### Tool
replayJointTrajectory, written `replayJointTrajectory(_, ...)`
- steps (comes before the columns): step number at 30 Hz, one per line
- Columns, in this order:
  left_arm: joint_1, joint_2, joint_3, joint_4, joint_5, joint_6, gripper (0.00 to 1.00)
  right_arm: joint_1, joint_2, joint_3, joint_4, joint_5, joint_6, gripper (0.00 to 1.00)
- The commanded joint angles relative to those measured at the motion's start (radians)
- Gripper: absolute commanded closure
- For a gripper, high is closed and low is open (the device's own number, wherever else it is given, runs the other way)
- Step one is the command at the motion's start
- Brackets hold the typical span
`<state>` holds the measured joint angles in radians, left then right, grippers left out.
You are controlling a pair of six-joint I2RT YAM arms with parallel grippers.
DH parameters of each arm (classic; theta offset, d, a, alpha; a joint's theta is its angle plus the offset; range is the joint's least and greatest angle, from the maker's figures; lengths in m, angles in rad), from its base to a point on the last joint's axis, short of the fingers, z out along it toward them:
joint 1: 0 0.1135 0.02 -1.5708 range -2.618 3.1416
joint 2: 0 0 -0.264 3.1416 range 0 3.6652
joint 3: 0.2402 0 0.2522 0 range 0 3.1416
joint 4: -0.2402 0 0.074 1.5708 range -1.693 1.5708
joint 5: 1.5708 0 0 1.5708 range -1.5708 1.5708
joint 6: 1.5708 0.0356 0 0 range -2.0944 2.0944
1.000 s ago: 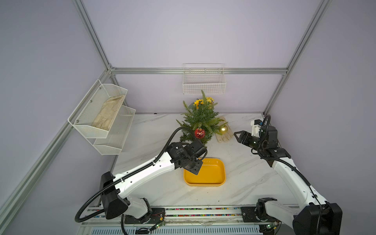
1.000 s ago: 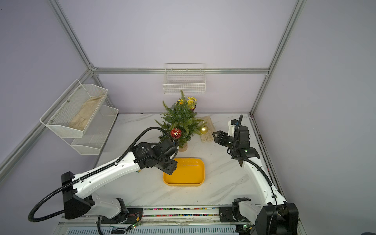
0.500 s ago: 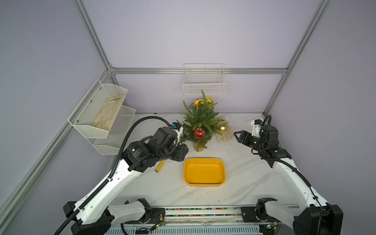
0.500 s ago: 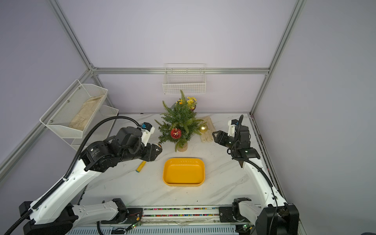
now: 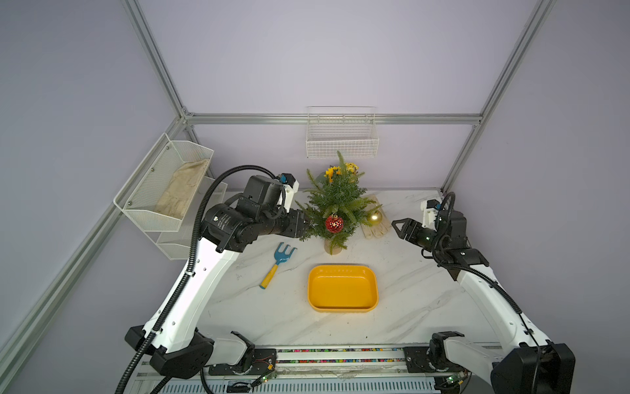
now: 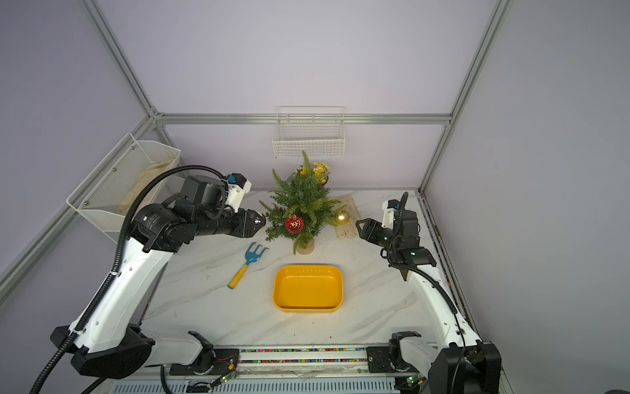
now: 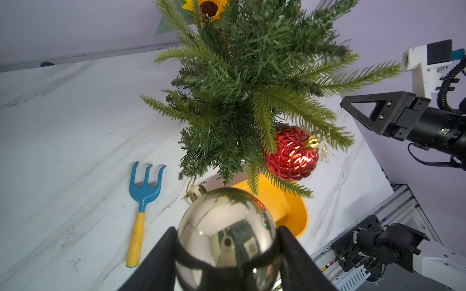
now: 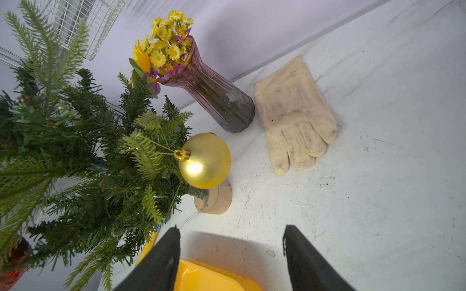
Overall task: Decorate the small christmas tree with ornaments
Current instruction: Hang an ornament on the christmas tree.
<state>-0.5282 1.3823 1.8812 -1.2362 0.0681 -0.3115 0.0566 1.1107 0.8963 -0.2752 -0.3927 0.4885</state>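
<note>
The white marble tabletop [image 5: 409,290] runs from a front rail carrying both arm bases back to lilac walls framed in aluminium bars. Nearest on it sits a yellow tray [image 5: 342,288], and to its left lies a blue hand rake [image 5: 278,264] with a yellow handle. Behind the tray the small christmas tree [image 5: 335,204] stands upright on its tan base. The red ornament [image 5: 334,223] hangs at its front and the matte gold ornament [image 5: 374,217] from a right-hand branch. Further back lie a soiled cream glove [image 8: 295,113] and a ribbed purple vase [image 8: 214,93] of yellow flowers. A white wire basket [image 5: 342,136] hangs on the back wall, and a mesh shelf [image 5: 163,184] on the left wall holds a cloth. The left gripper [image 7: 226,228] is raised beside the tree's left branches, jaws about half spread and clamped on the shiny silver ornament [image 7: 227,214], whose cap points at the tree. The right gripper [image 8: 230,227] hovers right of the tree with jaws wide apart, gripping nothing and clear of the gold ornament. The left wrist view shows most of the silver ornament, while the top views show only a sliver past the fingers. Whether its loop touches the needles cannot be settled. Only the right wrist view shows the vase body.
</note>
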Motion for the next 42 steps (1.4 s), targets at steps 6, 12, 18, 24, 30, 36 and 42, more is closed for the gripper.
replayJointTrajectory(6,0.038,0.076,0.152,0.089,0.123,0.041,0.44,-0.006,-0.005,0.043,0.025,-0.006,-0.001,0.32)
replayJointTrajectory(12,0.061,0.118,0.156,0.114,0.163,0.044,0.44,-0.006,0.002,0.045,0.026,-0.005,-0.002,0.32)
replayJointTrajectory(18,0.107,0.115,0.101,0.148,0.214,0.027,0.44,-0.006,0.006,0.049,0.025,-0.002,-0.004,0.32)
replayJointTrajectory(24,0.152,0.094,0.032,0.184,0.267,0.011,0.45,-0.006,0.011,0.045,0.025,0.002,-0.007,0.32)
replayJointTrajectory(30,0.170,0.080,-0.014,0.211,0.314,0.000,0.45,-0.006,0.010,0.046,0.025,0.005,-0.007,0.32)
replayJointTrajectory(36,0.172,0.083,-0.036,0.222,0.371,0.001,0.45,-0.006,0.013,0.043,0.024,0.003,-0.008,0.32)
replayJointTrajectory(42,0.172,0.074,-0.063,0.224,0.359,0.002,0.45,-0.006,0.014,0.043,0.026,0.002,-0.010,0.32)
